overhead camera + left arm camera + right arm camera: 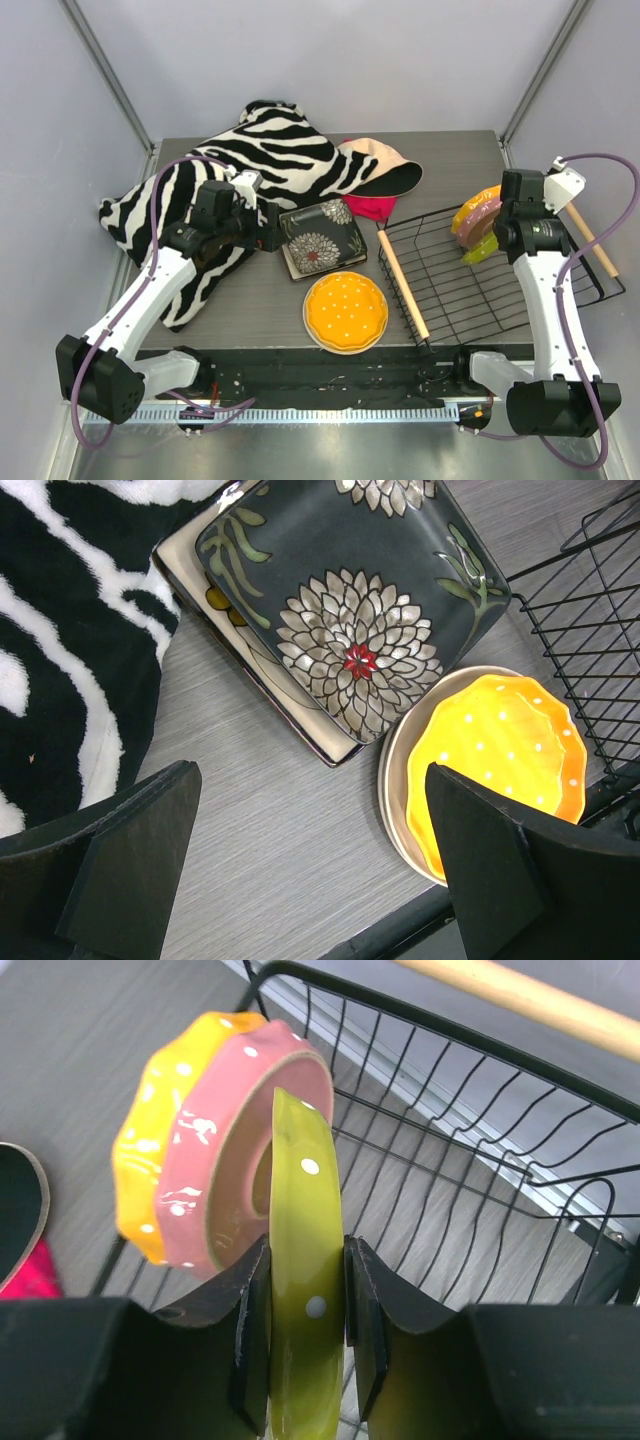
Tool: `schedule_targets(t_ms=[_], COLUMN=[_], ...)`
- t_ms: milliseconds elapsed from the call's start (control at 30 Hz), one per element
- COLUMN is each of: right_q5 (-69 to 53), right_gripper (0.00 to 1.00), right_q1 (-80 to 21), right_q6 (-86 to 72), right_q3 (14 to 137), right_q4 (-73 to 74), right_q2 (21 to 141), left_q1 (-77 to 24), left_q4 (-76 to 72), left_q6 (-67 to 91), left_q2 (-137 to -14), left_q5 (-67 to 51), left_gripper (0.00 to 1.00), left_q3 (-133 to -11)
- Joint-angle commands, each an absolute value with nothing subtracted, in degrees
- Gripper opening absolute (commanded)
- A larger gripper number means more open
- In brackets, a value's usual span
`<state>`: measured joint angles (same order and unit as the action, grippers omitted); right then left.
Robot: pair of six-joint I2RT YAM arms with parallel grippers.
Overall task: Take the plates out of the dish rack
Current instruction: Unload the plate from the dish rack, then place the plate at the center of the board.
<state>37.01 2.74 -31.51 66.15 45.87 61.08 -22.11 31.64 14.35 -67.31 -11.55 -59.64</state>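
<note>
Black-and-white zebra cloth (225, 165) covers the far-left of the table (260, 300). Next, the left gripper (310, 880) hovers w/ jaws wide apart, holding nothing, above dishes lying outside the rack: dark square plate (355, 640) stacked on cream square plate (215, 600), then orange dotted plate (346, 310) nested in a cream round plate (395, 810). Peach hat (385, 165) sits behind. At right is the dish rack (450, 290), black wire w/ wooden handles, w/ three plates on edge at its far end: orange-yellow plate (160, 1140), pink plate (230, 1170), yellow-green plate (305, 1210). The right gripper (305, 1310) is clamped on the yellow-green plate's rim, pads on both faces. Prob. glazed ceramic: stiff, slick, chippable, fairly light. Best hold is deep over the rim, lifting straight up clear of the wires.
</note>
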Motion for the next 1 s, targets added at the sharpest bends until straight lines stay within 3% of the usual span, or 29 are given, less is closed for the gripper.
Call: schedule_targets(t_ms=[0,767,967], right_q5=[33.3,2.6,-12.7], right_gripper=[0.01,0.01,0.01], right_q1=[2.5,2.5,2.5], right_q6=[-29.1,-27.4,-30.2], right_q3=[72.2,87.3,83.4], right_q4=[41.1,45.6,35.4], right_q2=[55.9,55.0,51.9], left_q1=[-22.3,-22.1,-22.1], left_q4=[30.6,23.7,16.7], left_q6=[13.8,23.9,31.2], left_q2=[-65.9,-67.0,-66.8], left_q5=[-12.0,-22.2,-28.6], left_gripper=[1.00,1.00,1.00], left_q3=[-59.9,-62.8,-62.6])
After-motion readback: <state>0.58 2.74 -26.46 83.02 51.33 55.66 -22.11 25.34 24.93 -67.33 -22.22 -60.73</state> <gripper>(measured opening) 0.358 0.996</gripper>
